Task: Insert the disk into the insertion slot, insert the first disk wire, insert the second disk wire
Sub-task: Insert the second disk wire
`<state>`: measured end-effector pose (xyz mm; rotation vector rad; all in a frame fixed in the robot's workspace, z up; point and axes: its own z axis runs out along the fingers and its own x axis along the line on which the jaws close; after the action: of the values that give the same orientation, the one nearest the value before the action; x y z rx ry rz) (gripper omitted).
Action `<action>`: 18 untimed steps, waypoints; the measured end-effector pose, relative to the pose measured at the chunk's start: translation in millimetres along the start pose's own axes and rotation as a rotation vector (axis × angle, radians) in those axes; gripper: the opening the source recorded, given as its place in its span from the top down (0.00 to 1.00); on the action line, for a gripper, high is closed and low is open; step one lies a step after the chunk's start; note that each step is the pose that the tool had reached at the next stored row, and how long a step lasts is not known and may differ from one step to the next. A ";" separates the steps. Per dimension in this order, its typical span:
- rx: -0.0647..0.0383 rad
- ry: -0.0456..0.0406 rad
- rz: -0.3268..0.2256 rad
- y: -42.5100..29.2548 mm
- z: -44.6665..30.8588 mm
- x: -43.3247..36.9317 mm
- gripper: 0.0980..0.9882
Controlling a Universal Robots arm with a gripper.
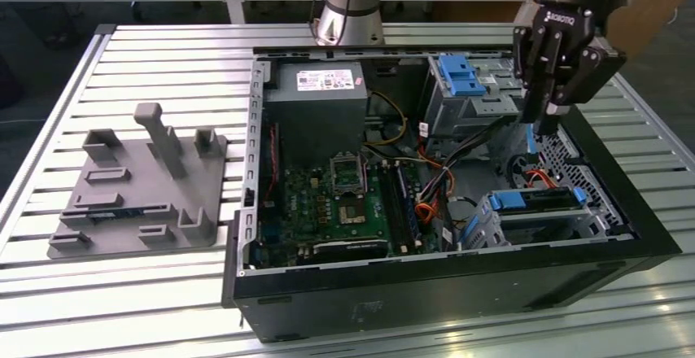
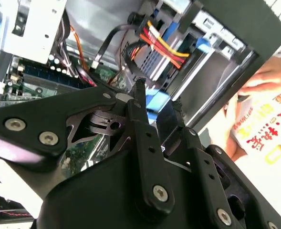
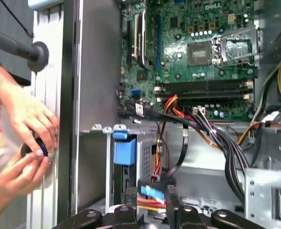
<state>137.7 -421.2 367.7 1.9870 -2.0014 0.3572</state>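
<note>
The disk [image 1: 538, 201], silver in a bright blue carrier, lies inside the insertion slot [image 1: 592, 226], a low perforated silver cage at the near right corner of the open computer case. In the first wrist view its blue handle tab [image 3: 125, 150] sticks out of the cage. My gripper [image 1: 543, 114] hangs above the case's right side, between the taller cage and the disk. It is part open, with a blue wire plug [image 3: 152, 191] seen between the black fingers [image 2: 139, 98] in both wrist views. Red, yellow and black wires [image 2: 154, 40] trail near the cage.
A taller grey cage with a blue latch [image 1: 461, 77] stands behind the disk. The motherboard [image 1: 337, 203] and power supply [image 1: 315, 81] fill the case's left. A grey fixture [image 1: 142, 187] sits on the slatted table. A person's hands [image 3: 28, 138] are just outside the case wall.
</note>
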 end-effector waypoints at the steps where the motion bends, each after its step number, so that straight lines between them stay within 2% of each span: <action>1: 0.000 0.0077 0.000 2.0 0.2 -1.1 0.69; 3: 0.002 0.0178 -0.004 2.5 2.1 -2.0 0.69; 9: 0.006 0.0207 -0.014 2.2 11.7 -6.0 0.69; 13: 0.010 0.0304 -0.016 2.3 15.2 -7.4 0.69; 15: 0.021 0.0360 -0.013 3.0 15.7 -7.6 0.69; 18: 0.047 0.0421 -0.001 5.7 16.4 -7.8 0.69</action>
<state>131.4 -420.1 349.7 1.9913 -1.9835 0.4457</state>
